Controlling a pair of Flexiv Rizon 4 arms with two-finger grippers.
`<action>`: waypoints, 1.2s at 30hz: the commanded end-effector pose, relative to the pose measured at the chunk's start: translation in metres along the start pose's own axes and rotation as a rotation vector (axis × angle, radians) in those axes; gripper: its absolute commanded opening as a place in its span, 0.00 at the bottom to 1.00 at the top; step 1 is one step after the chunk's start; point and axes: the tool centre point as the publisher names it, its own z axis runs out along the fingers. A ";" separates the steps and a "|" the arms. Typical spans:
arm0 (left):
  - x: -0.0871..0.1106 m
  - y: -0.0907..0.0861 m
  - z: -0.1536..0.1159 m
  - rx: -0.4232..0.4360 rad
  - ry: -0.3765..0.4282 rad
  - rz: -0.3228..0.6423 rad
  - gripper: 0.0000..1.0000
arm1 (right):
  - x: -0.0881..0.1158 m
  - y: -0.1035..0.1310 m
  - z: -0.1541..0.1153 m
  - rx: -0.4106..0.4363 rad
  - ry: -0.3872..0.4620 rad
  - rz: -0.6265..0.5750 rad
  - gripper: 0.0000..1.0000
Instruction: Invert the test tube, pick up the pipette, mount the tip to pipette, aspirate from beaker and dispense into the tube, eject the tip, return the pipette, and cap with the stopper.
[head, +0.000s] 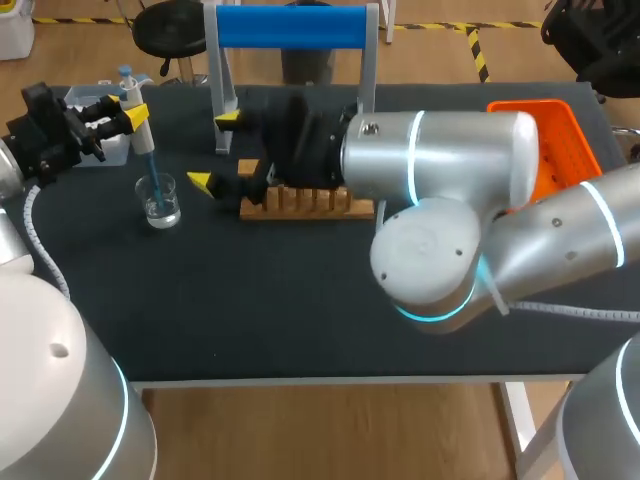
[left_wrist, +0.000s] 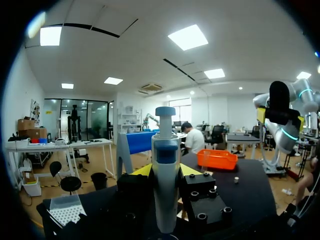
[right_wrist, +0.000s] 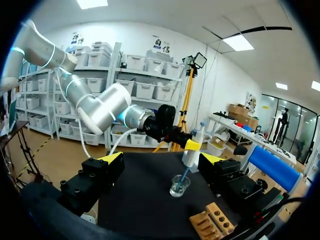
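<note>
My left gripper (head: 135, 110) is shut on the white and blue pipette (head: 132, 100) at the table's back left. The pipette's blue tip (head: 148, 160) slants down into the small glass beaker (head: 160, 200), which holds clear liquid. In the left wrist view the pipette (left_wrist: 165, 180) stands upright between the left gripper's (left_wrist: 166, 172) yellow tips. My right gripper (head: 213, 150) hangs open just right of the beaker, with nothing between its fingers. Its own view shows the right gripper (right_wrist: 161, 159) spread wide, with the beaker (right_wrist: 179, 186) and pipette (right_wrist: 192, 150) ahead of it. I see no test tube.
A wooden rack (head: 305, 205) lies behind the right gripper, partly hidden by my right arm. A stand with a blue bar (head: 290, 28) rises at the back, an orange bin (head: 555, 135) sits at the back right, and a tip box (head: 95, 125) is behind the left gripper.
</note>
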 end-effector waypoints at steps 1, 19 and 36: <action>0.000 0.000 -0.001 0.003 0.001 0.001 0.00 | -0.011 0.011 -0.001 0.009 0.279 -0.004 1.00; 0.000 0.000 -0.001 0.003 0.001 0.001 0.00 | -0.031 0.045 0.032 -0.015 0.421 -0.026 0.47; 0.000 0.000 -0.001 0.003 0.001 0.001 0.00 | -0.047 0.056 0.060 -0.085 0.457 -0.039 0.00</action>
